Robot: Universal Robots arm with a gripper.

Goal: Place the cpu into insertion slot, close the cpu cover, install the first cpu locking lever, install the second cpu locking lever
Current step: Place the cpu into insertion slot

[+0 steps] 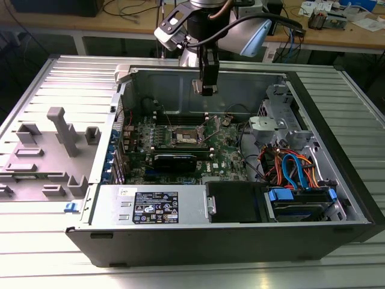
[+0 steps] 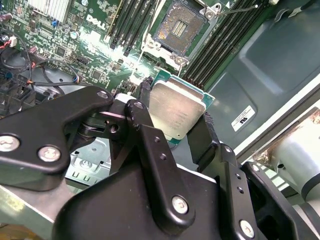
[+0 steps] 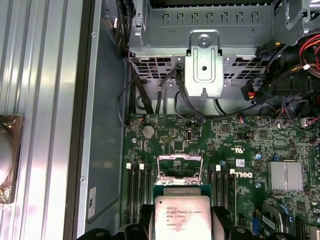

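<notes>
My gripper (image 1: 207,90) hangs above the open computer case, shut on the cpu (image 2: 175,112), a flat square chip with a silvery top. In both wrist views the black fingers (image 2: 145,92) press on two opposite edges of the chip (image 3: 181,217). The insertion slot (image 2: 180,26) lies open and dark on the green motherboard (image 1: 225,150), below the chip and a little apart from it. In the exterior view the slot (image 1: 185,139) sits lower than the gripper. The cpu cover (image 3: 180,159) stands raised at the slot's edge. A thin wire lever (image 2: 240,9) sticks out beside the slot.
Long black memory slots (image 2: 220,42) flank the socket. A drive cage (image 3: 202,65) and coloured cables (image 1: 295,168) fill the case at the exterior view's right, a power supply (image 1: 153,208) lies at the front. A grey fixture (image 1: 63,129) stands on the table outside.
</notes>
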